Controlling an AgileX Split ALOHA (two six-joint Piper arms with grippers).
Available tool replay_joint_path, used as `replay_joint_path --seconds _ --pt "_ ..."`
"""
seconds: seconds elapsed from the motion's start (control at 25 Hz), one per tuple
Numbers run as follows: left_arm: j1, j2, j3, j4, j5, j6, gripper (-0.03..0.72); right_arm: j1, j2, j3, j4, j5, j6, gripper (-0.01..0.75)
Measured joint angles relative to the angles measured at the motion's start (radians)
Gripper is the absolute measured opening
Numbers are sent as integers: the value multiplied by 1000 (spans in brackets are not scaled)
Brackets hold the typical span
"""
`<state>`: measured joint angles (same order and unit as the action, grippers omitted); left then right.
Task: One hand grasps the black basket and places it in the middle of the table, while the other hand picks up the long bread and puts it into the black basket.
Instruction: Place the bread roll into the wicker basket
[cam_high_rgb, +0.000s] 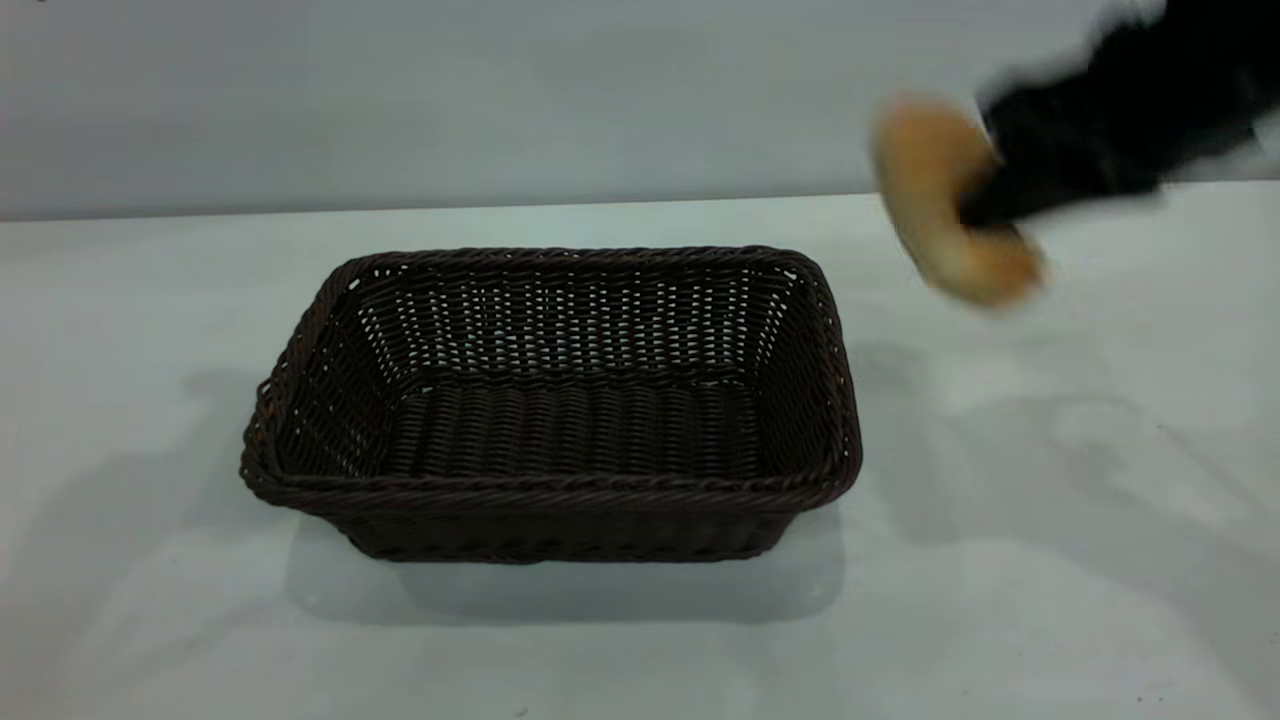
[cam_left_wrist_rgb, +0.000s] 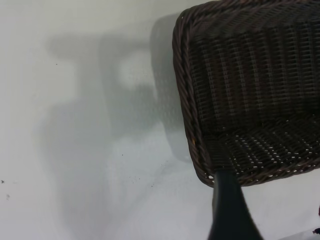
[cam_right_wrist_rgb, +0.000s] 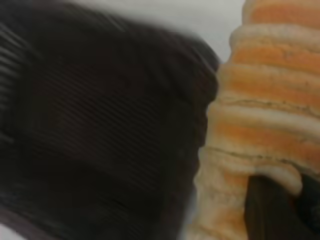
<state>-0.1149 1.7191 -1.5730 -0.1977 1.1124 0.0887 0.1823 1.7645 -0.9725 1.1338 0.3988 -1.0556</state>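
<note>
The black basket (cam_high_rgb: 560, 492) stands empty in the middle of the table (cam_high_rgb: 1050, 560). Up at the right, well above the tabletop and beyond the basket's right rim, my right gripper (cam_high_rgb: 985, 200) is shut on the long bread (cam_high_rgb: 950, 210), which hangs tilted and motion-blurred. The right wrist view has the bread's orange and cream ridges (cam_right_wrist_rgb: 265, 100) close up, one black finger (cam_right_wrist_rgb: 270, 210) across it, and the basket (cam_right_wrist_rgb: 100, 125) beneath and beside it. In the left wrist view my left gripper (cam_left_wrist_rgb: 272, 210) is open, one finger (cam_left_wrist_rgb: 230, 210) showing in front of a basket corner (cam_left_wrist_rgb: 182, 90); it holds nothing.
White tabletop surrounds the basket on all sides, with soft arm shadows on it (cam_high_rgb: 1080, 450). A pale wall (cam_high_rgb: 500, 100) rises behind the table's far edge. The left arm is outside the exterior view.
</note>
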Motion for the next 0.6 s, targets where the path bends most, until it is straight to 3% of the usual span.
replay_joint_path --seconds 0.16,0.36,0.44,0.6 --pt "0 0 0 0 3 0 488 123 18 -88 76 16 -8 41" --pt "0 0 0 1 11 0 488 280 128 -120 230 -51 -114 82" --pt "0 -1 0 4 16 0 488 305 170 -120 308 -80 -181 129" --pt "0 -45 0 46 38 -1 488 307 188 -120 360 -108 -252 301"
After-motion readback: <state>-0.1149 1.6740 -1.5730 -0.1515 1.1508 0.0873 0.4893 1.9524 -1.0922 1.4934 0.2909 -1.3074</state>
